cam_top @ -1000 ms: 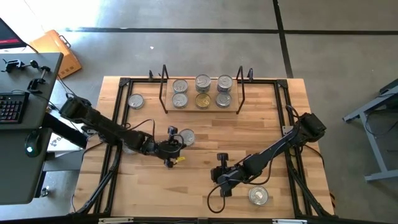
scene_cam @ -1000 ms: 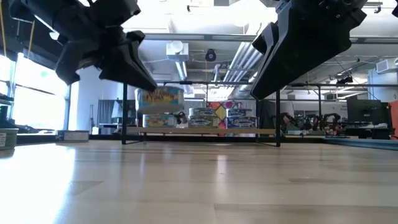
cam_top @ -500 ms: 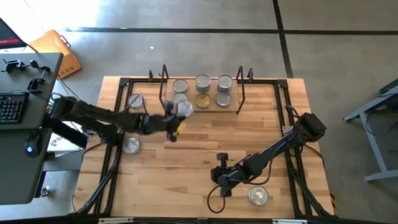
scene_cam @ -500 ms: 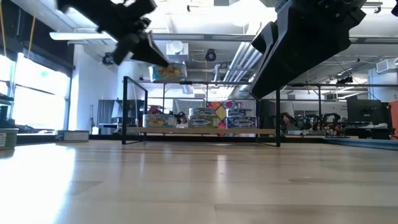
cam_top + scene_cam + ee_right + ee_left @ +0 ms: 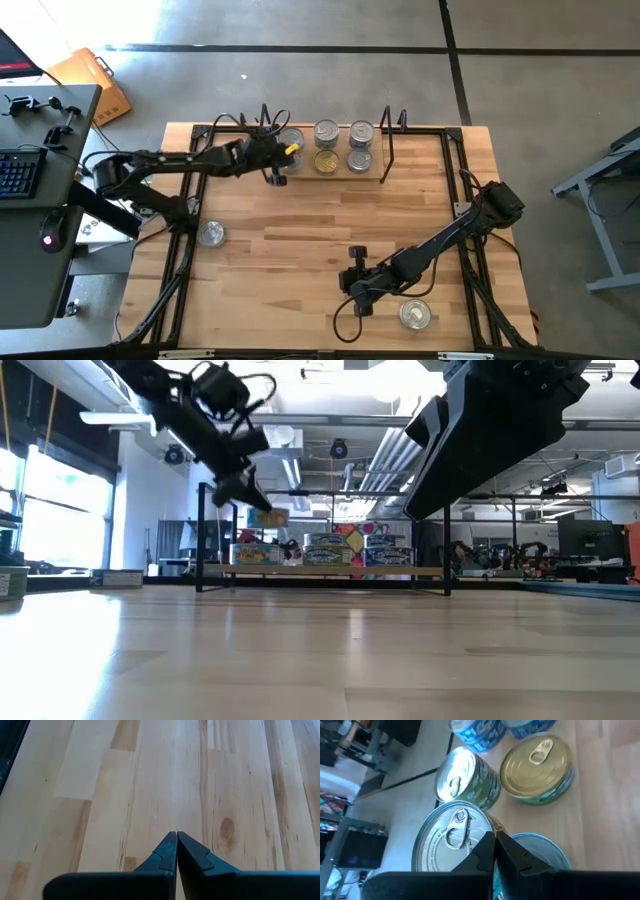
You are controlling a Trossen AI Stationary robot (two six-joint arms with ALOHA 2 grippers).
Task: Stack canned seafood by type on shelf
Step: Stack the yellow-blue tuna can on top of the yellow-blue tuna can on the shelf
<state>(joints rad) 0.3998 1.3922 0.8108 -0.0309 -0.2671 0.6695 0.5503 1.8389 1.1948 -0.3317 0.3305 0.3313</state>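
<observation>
My left gripper (image 5: pixel 280 155) reaches over the left end of the shelf (image 5: pixel 388 145), shut on a tin with a silver top and yellow label (image 5: pixel 268 518). Under it, a shelf tin (image 5: pixel 255 552) stands on the board. The same held tin (image 5: pixel 452 837) fills the left wrist view beside the gripper (image 5: pixel 495 839). Silver-topped tins (image 5: pixel 360 131) and one gold-topped tin (image 5: pixel 326 160) stand on the shelf board. My right gripper (image 5: pixel 355 285) hangs shut over bare tabletop, also seen in the right wrist view (image 5: pixel 176 836). My left gripper meets the tin at the rim of its silver top (image 5: pixel 481 834), to one side of the pull tab; the fingers themselves hide what they pinch there. The fingers slant down from above and from the table's left. The tin hangs level below them, clear of the shelf tin beneath.
One loose tin (image 5: pixel 210 233) lies by the table's left edge, another (image 5: pixel 415 315) near the front edge beside my right gripper. The shelf's black wire end frames (image 5: pixel 262 140) stand up on either side of the tins. Bare wood lies across the table's middle.
My left gripper has carried the tin from the table's middle toward the far edge, rising on the way and then coming down over the shelf's left end. The tin has stayed level throughout.
</observation>
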